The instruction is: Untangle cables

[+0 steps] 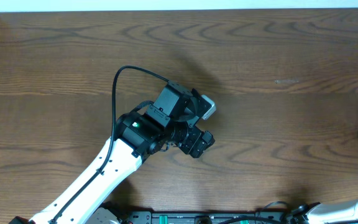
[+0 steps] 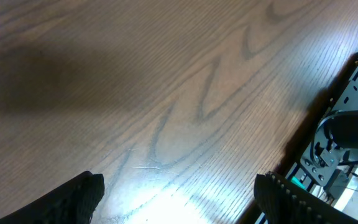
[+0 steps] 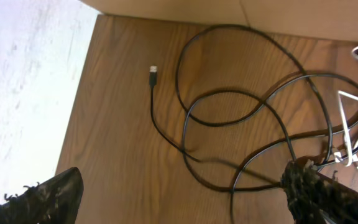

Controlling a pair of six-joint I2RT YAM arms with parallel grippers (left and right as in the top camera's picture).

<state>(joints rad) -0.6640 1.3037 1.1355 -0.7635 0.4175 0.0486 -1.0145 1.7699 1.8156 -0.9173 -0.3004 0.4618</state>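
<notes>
Brown wood grain fills the table (image 1: 260, 50), and on it we find both grippers with their fingers spread wide and nothing held.

In the left wrist view, the left gripper (image 2: 180, 180) hangs over bare wood. Its two dark fingers (image 2: 73, 202) sit in the bottom corners of the picture, far apart. Between them we see only the tabletop and a bright patch of reflected light. They touch no cable. The black frame of the rig's base (image 2: 347, 112) runs along the right side of that view. From overhead, this arm reaches out from the near edge to about the middle of the table.

In the right wrist view, the right gripper (image 3: 182, 171) is also open, with one textured finger (image 3: 42, 199) at the lower left and the other at the lower right. The black cable (image 3: 229, 93) lies on the wood in several loose, overlapping loops. Its small plug (image 3: 153, 76) lies free near the table's edge, beside a pale surface (image 3: 17, 74). Part of a loop runs across the gap between the fingers, lying flat and unclamped. The lower right finger stands over the spot where black strands cross the white cable (image 3: 347, 124). We cannot tell whether its tip touches them.

From overhead, we see dark loops at the table's far right edge, well apart from the left arm.
</notes>
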